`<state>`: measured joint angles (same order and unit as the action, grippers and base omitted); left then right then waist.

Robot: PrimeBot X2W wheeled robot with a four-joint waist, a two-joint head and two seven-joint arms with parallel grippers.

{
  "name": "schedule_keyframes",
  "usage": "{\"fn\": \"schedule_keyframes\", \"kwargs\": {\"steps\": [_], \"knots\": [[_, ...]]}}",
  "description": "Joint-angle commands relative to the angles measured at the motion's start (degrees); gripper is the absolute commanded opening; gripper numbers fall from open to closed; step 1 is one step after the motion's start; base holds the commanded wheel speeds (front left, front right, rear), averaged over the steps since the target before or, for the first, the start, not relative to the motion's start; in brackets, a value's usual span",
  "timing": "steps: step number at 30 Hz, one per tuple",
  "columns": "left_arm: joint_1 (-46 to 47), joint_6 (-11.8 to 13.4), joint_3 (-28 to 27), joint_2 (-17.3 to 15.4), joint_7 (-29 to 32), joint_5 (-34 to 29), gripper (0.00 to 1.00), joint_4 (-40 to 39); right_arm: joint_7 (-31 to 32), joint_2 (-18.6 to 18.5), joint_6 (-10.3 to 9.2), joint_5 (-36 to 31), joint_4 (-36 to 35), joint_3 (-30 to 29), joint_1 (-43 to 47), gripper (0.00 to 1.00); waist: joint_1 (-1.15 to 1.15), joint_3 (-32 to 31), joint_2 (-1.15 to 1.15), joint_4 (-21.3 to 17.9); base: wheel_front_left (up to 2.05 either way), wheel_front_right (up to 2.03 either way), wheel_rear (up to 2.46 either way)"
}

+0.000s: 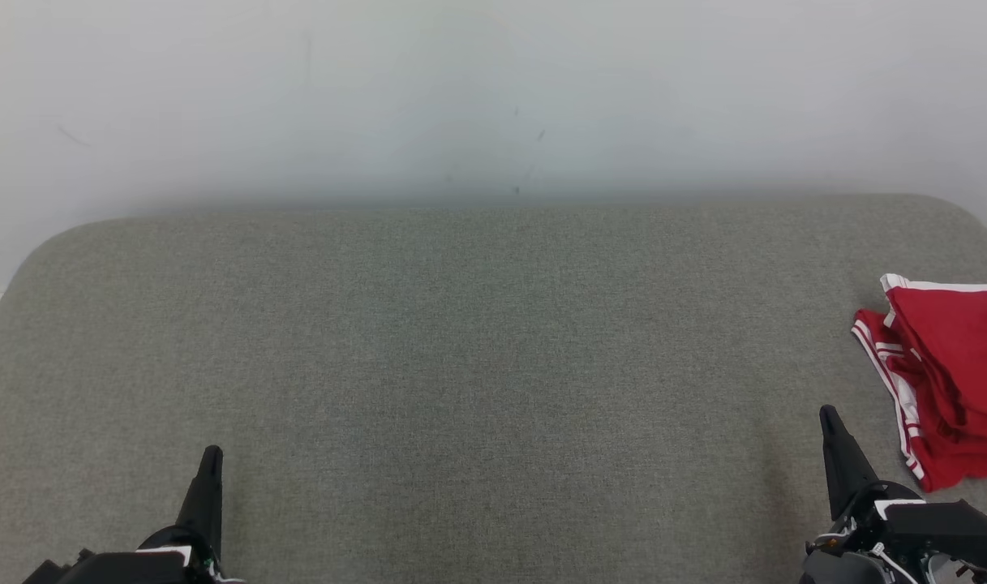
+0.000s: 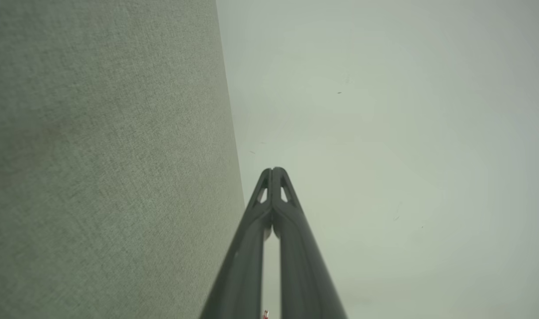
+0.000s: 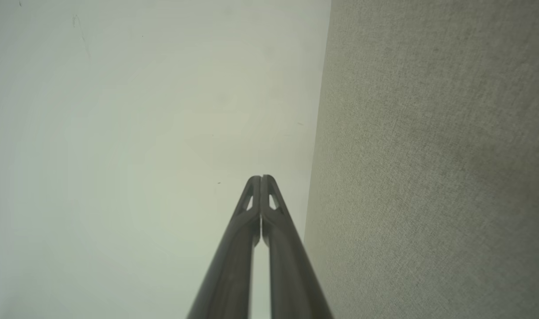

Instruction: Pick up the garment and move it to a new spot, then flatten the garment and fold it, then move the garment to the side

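Head: red garment [image 1: 951, 373] with white trim is lying in a folded heap at the grey pad's [image 1: 461, 341] right edge, just beside the right gripper [image 1: 830, 415]. The left gripper [image 1: 211, 454] is sitting low left, well apart.
Left wrist: fingers [image 2: 296, 248] are pressing tip to tip, holding nothing.
Right wrist: tips are meeting too, empty.
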<state>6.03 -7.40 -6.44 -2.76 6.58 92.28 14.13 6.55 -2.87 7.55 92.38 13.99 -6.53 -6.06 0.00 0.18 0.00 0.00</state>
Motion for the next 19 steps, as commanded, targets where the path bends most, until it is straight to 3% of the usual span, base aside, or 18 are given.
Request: {"fn": "schedule_keyframes", "kwargs": {"steps": [1, 19], "knots": [[0.53, -0.20, -0.14, -0.22, 0.12, 0.27, 0.00, -0.17, 0.16, -0.01, -0.12, 0.08, -0.08, -0.08, -0.36, 0.00, 0.00, 0.00, 0.00, 0.00, 0.00, 0.00, 0.00], [0.53, -0.20, -0.14, -0.21, 0.12, 0.27, 0.00, -0.16, 0.16, -0.01, -0.12, 0.08, -0.08, -0.07, -0.36, 0.00, 0.00, 0.00, 0.00, 0.00, 0.00, 0.00, 0.00]]}}
